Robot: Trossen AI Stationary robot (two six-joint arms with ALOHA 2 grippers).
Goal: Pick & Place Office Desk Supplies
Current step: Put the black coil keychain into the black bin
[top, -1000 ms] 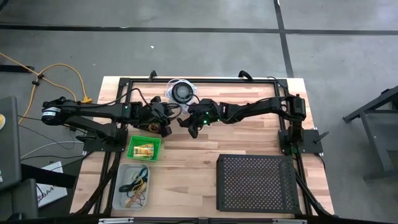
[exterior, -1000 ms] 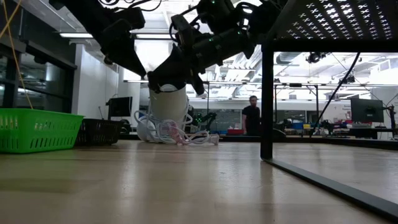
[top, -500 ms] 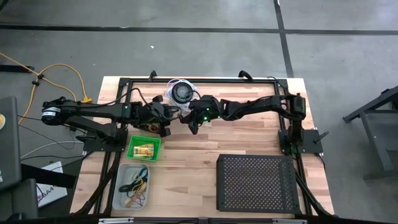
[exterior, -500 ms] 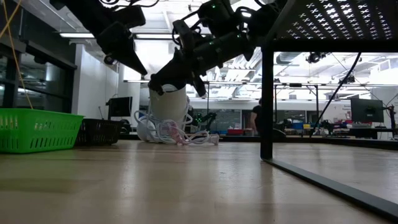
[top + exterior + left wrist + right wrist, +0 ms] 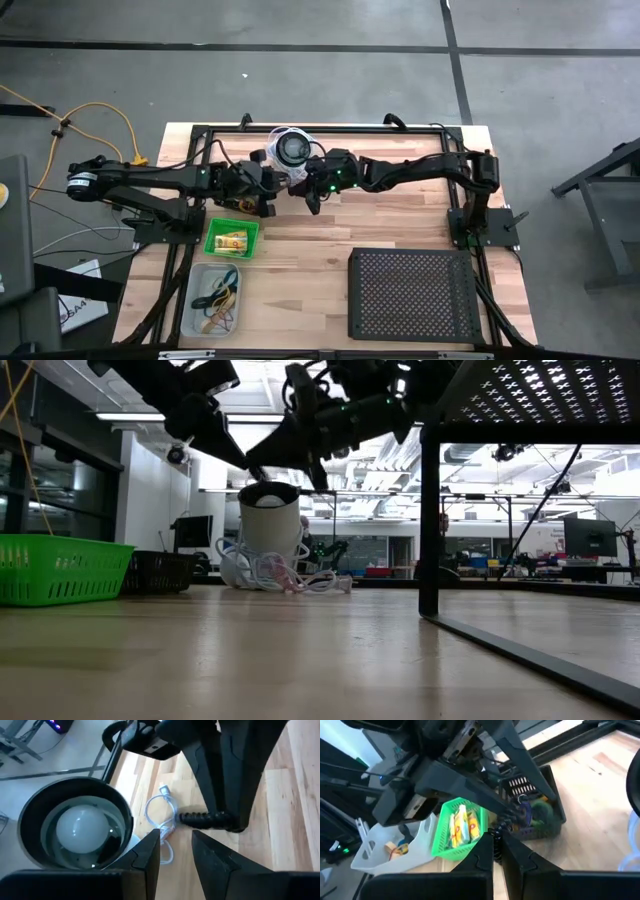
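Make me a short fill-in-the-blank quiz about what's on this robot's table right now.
1. The yellow packets lie in a small ______ basket.
2. The cables and odds and ends lie in a ______ bin, nearer the table's front edge than the packets.
3. The large perforated tray is coloured ______.

Missing words: green; clear; black

A light wooden table [image 5: 300, 270] carries a black perforated tray [image 5: 410, 295] near right, a green basket [image 5: 232, 239] of yellow packets and a clear bin [image 5: 214, 297] of cables and odds and ends near left — a round lamp with white cord [image 5: 292, 148] far centre.
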